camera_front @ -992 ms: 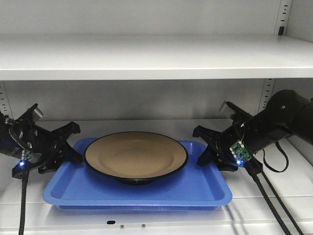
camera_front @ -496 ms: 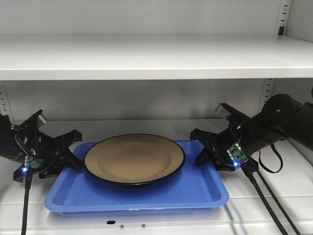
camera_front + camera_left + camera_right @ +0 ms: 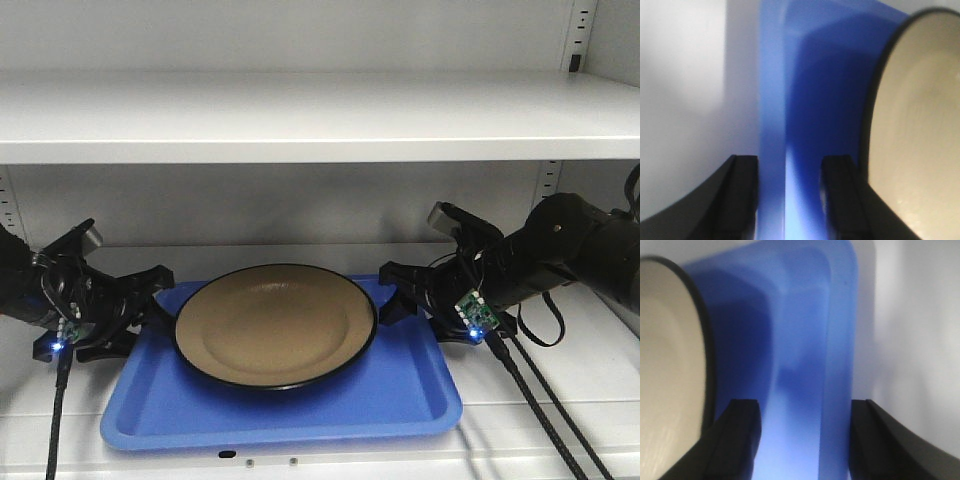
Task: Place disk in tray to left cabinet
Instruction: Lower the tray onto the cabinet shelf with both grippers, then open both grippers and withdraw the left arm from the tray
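- The bright blue plastic tray (image 3: 300, 415), bearing the glossy tan black-rimmed disk (image 3: 275, 325), rests on the grey metal cabinet shelf (image 3: 560, 400)
- Left tool (image 3: 140, 300) and right tool (image 3: 405, 292) stand apart astride its side rims; neither is clamping
- Next, we judge: draw the opened tools away from the tray

- The round tan plate with its thin black rim (image 3: 275, 325) looks glazed: its inside is smooth with a soft sheen, and my left wrist view (image 3: 920, 130) shows faint fine streaks in the glaze.
- The bright blue rectangular plastic tray (image 3: 290, 410) is smooth and slightly glossy; its raised rim catches pale highlights in my right wrist view (image 3: 840, 365).
- The light grey metal shelving unit (image 3: 320, 115) has a flat, matt painted finish, smooth across the shelves.
- My left claw (image 3: 135, 305) and my right claw (image 3: 415, 300) have matt black fingers (image 3: 740, 195) that look like hard plastic.
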